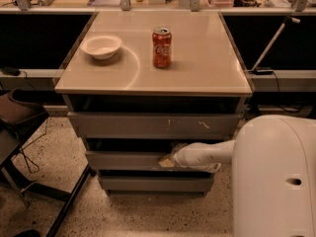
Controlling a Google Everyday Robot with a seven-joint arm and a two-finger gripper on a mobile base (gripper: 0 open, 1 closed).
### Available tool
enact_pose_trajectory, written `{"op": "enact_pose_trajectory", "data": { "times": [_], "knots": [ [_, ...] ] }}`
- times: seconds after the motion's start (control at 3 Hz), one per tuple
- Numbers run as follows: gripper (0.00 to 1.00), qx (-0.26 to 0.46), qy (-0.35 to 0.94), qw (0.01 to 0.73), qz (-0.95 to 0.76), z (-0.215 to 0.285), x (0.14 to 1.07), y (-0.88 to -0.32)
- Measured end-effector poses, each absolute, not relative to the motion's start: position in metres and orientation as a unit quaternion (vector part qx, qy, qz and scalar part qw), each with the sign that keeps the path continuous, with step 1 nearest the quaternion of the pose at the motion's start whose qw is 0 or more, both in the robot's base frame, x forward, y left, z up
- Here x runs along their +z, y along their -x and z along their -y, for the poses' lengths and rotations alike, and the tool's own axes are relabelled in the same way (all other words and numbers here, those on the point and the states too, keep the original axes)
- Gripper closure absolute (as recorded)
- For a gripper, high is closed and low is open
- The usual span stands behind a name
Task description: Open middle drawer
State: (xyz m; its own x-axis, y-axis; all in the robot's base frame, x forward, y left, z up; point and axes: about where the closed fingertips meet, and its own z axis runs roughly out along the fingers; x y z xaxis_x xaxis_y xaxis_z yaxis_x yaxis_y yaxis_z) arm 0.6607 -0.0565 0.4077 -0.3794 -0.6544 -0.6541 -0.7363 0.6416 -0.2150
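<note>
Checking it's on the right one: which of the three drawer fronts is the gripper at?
The middle drawer: the plain grey front between the white-scuffed top front and the bottom front. The gripper sits at its upper edge.

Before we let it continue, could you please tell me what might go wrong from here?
1. The gripper is at the top edge of the handle-less middle drawer; with so little to hold, it might slip off when pulling.
2. A sudden jerk could shake the countertop and topple the upright soda can standing on it.
</note>
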Motion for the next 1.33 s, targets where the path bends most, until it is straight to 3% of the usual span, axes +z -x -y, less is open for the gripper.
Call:
{"op": "enact_pose_trajectory", "data": {
  "times": [0.33,0.67,1.0,1.33],
  "knots": [
    [0.89,0.056,0.420,0.366,-0.829,0.056,0.408,-0.661],
    [1.00,0.057,0.421,0.365,-0.829,0.057,0.411,-0.657],
    [1.00,0.057,0.410,0.378,-0.828,0.066,0.417,-0.624],
    [1.00,0.056,0.410,0.379,-0.828,0.065,0.422,-0.625]
  ]
}}
